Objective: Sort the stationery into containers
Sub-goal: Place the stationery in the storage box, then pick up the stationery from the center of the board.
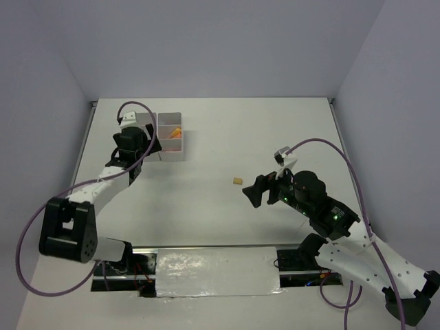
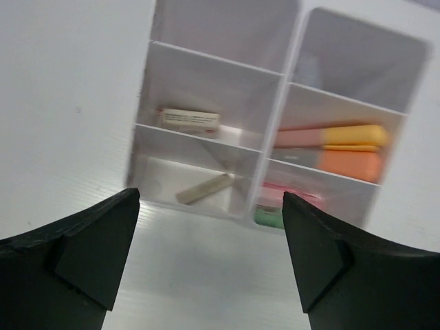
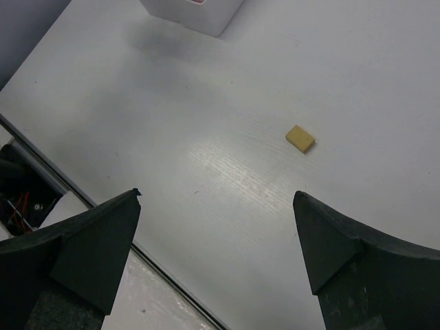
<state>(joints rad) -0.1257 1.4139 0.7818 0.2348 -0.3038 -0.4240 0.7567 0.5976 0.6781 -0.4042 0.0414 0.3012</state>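
The white organiser box [image 1: 170, 146] stands at the table's far left. My left gripper [image 1: 147, 142] hovers over its left part, open and empty [image 2: 210, 206]. In the left wrist view the box [image 2: 285, 103] holds a beige stick [image 2: 205, 188] in the nearest left compartment. A white labelled block [image 2: 188, 120] lies in the compartment behind that one. Orange and pink markers [image 2: 337, 148] lie in the middle right compartment, and a pink and a green item [image 2: 275, 210] in the nearest right one. A small beige block [image 1: 238, 181] lies on the table mid-centre [image 3: 300, 138]. My right gripper [image 1: 253, 192] is open, just right of that block and short of it [image 3: 216, 196].
The table's near edge, with a metal rail and wiring [image 3: 20, 206], runs just below my right gripper. A foil-covered strip [image 1: 216, 271] lies between the arm bases. A corner of the box [image 3: 192, 10] shows at the top of the right wrist view.
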